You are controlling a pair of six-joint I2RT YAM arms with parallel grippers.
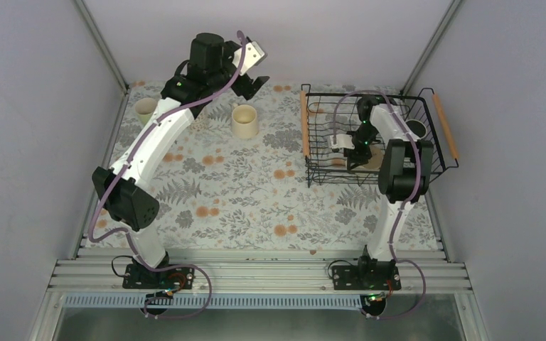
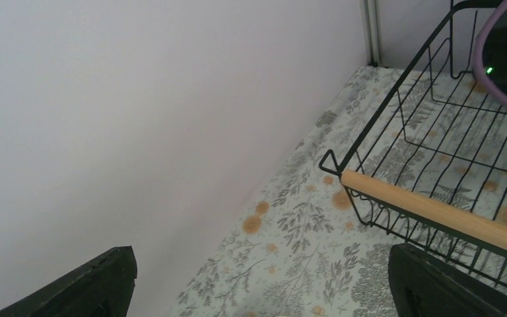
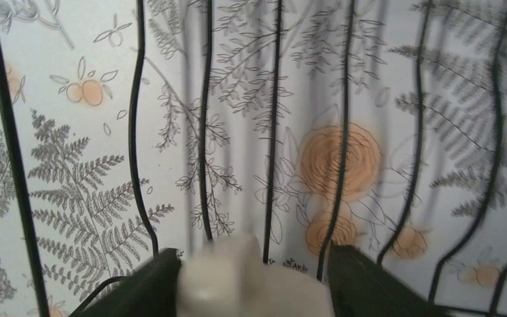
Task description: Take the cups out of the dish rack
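The black wire dish rack (image 1: 426,167) stands at the right of the table. My right gripper (image 1: 352,148) reaches down into it. In the right wrist view the right gripper (image 3: 249,256) has a blurred beige cup (image 3: 251,284) filling the gap, with both fingers against its sides above the rack's floor wires (image 3: 204,132). A black cup (image 1: 416,128) sits in the rack's far right corner. A cream cup (image 1: 245,121) and a pale cup (image 1: 146,109) stand on the table at the back left. My left gripper (image 1: 252,77) is raised near the back wall, open and empty (image 2: 262,249).
The rack's wooden left handle (image 2: 429,208) lies in the right of my left gripper's view, with the back wall (image 2: 138,119) close on the left. The floral table cover (image 1: 256,199) stretches between the arms. Side walls close in the table.
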